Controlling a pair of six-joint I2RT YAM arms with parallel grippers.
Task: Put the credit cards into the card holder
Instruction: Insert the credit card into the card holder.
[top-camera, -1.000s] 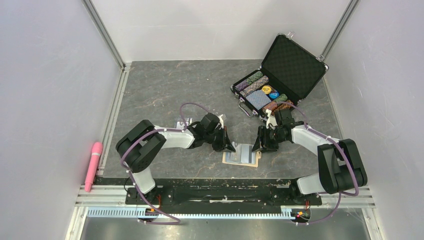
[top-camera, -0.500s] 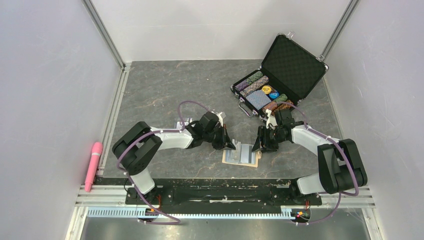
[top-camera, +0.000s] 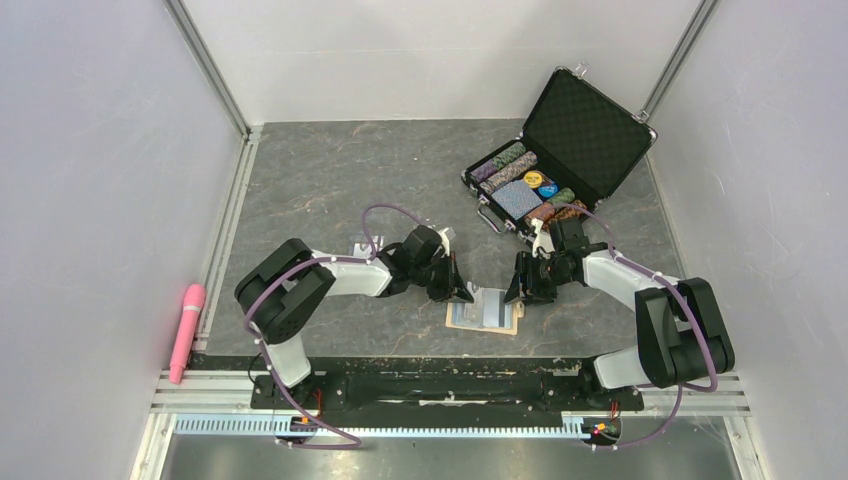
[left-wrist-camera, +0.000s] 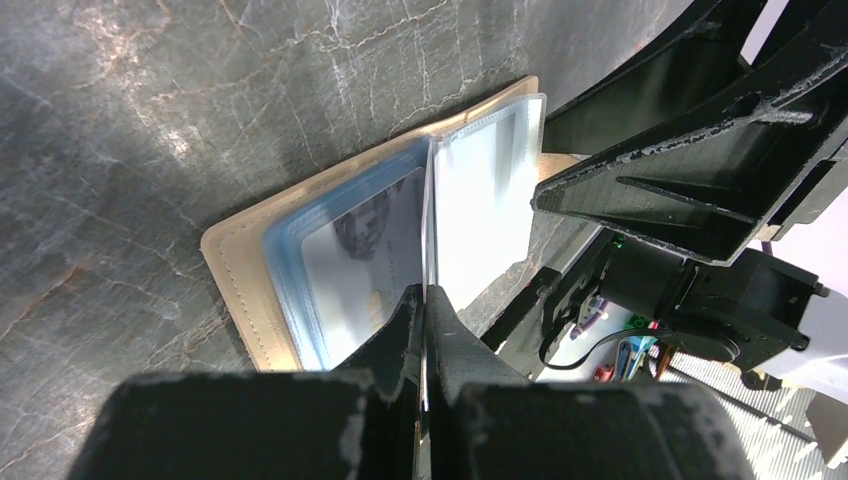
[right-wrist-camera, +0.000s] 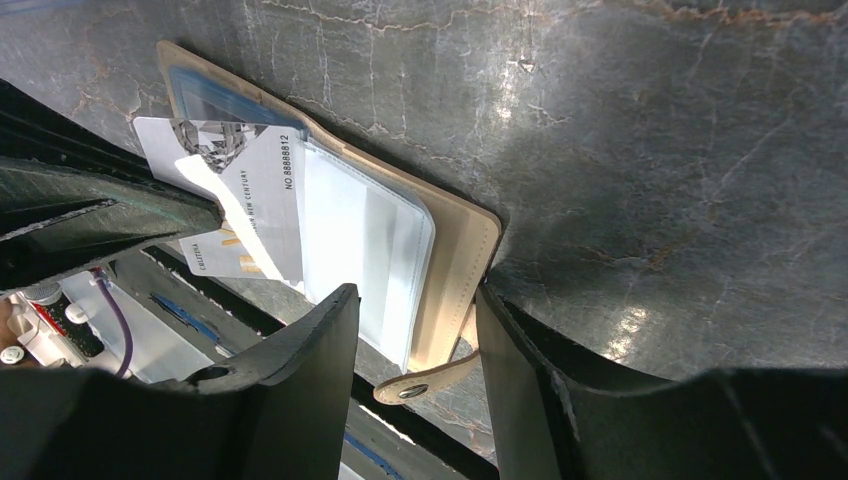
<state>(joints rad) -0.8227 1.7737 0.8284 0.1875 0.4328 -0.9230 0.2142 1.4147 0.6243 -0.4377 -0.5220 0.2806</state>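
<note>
Pink cylindrical item (top-camera: 187, 330) lies off the tabletop (top-camera: 340, 170), on the rail past its left edge, near corner. Card holder (top-camera: 484, 312) lies open and flat at the middle of the near edge, tan cover down, clear and light-blue sleeves up. Left gripper (left-wrist-camera: 424, 305) is at the holder's left side, jaws closed on a credit card (right-wrist-camera: 245, 200). The card is pinched by one end and stands on edge. Its free end is over the left-hand sleeve. Right wrist view shows printed digits and a gold mark on its face. Can't tell whether the card's edge is actually inside a pocket. Right gripper (right-wrist-camera: 415, 297) is at the holder's right side. Its jaws are partly apart and straddle the right edge of the cover. Clear sleeve and tan rim sit in the gap, and the snap tab (right-wrist-camera: 420, 383) sticks out just nearer the camera. The fingers don't look to be squeezing anything. Just behind the left arm, a small pale flat item (top-camera: 360, 246) lies on the tabletop, too small to identify. In the far right corner is a black poker-chip case (top-camera: 585, 125), lid up, with chip rows (top-camera: 505, 165) and a blue-patterned deck (top-camera: 518, 197) inside.
</note>
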